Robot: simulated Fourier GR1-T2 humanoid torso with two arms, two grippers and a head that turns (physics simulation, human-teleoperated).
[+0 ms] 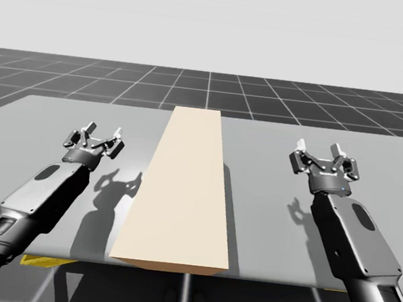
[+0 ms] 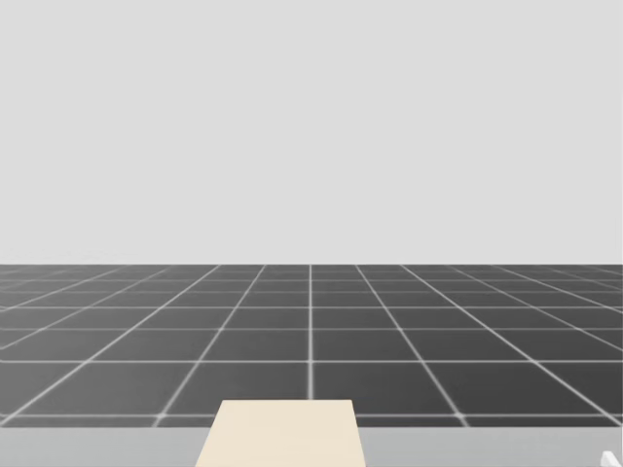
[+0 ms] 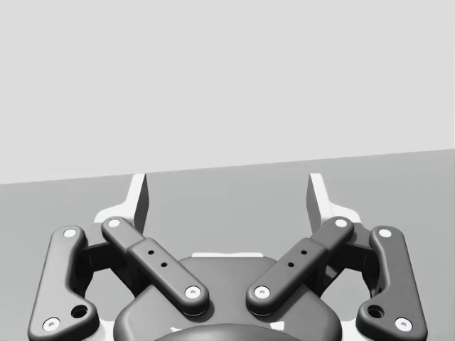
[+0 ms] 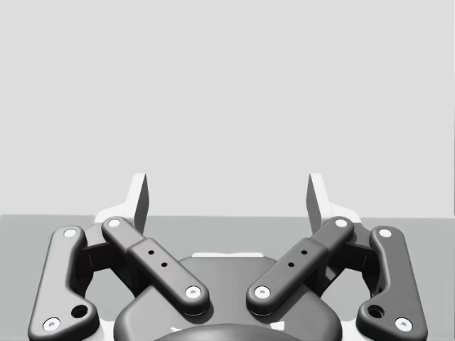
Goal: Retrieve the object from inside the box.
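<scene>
box (image 1: 182,192) mid-frame, long axis up-frame | my left end effector (image 1: 103,131) nearer, to its left | right end effector (image 1: 319,148) to its right | both spread, empty

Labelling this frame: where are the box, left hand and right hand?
box (image 1: 183,185), high view, middle of its top.
left hand (image 1: 103,129), high view, between its fingertips.
right hand (image 1: 319,147), high view, between its fingertips.

A bare simulated test space: a plain grey table (image 1: 274,152) fills the lower half of the high view, a dark gridded floor (image 1: 301,104) stretches across the middle behind it, and a blank pale backdrop (image 1: 216,21) fills the top.
</scene>
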